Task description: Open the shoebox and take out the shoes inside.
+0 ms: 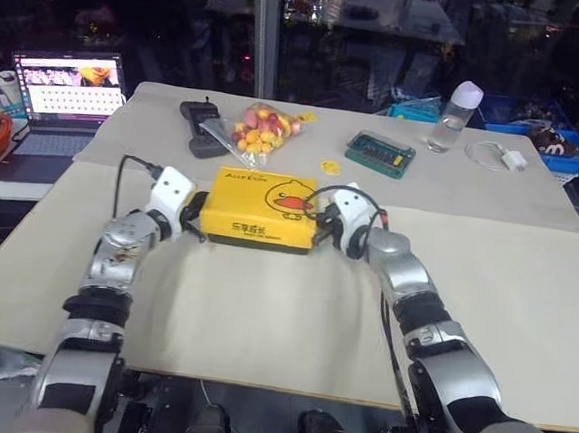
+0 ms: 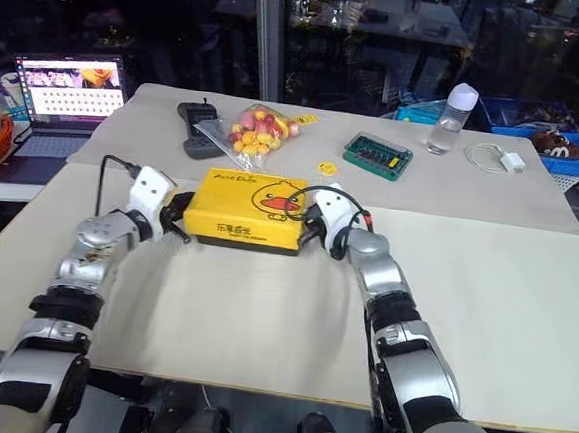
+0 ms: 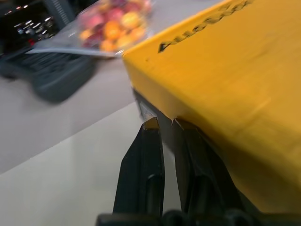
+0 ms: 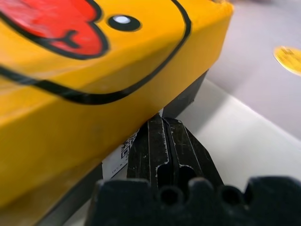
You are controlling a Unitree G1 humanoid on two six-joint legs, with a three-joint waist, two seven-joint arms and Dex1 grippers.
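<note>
The shoebox looms close, its yellow lid printed with a duck face: a red bill, a small black eye with a white glint, and thick black curved outlines. The lid is on, its skirt hanging over a dark grey base, where a white label with a small printed code shows just under the lid's edge. The right hand has its two black fingers pressed together, their tips up against the box just under the lid's lower edge, beside the label. The pale bench lies beside the box, and a small round yellow disc rests on it, well apart from the box.
</note>
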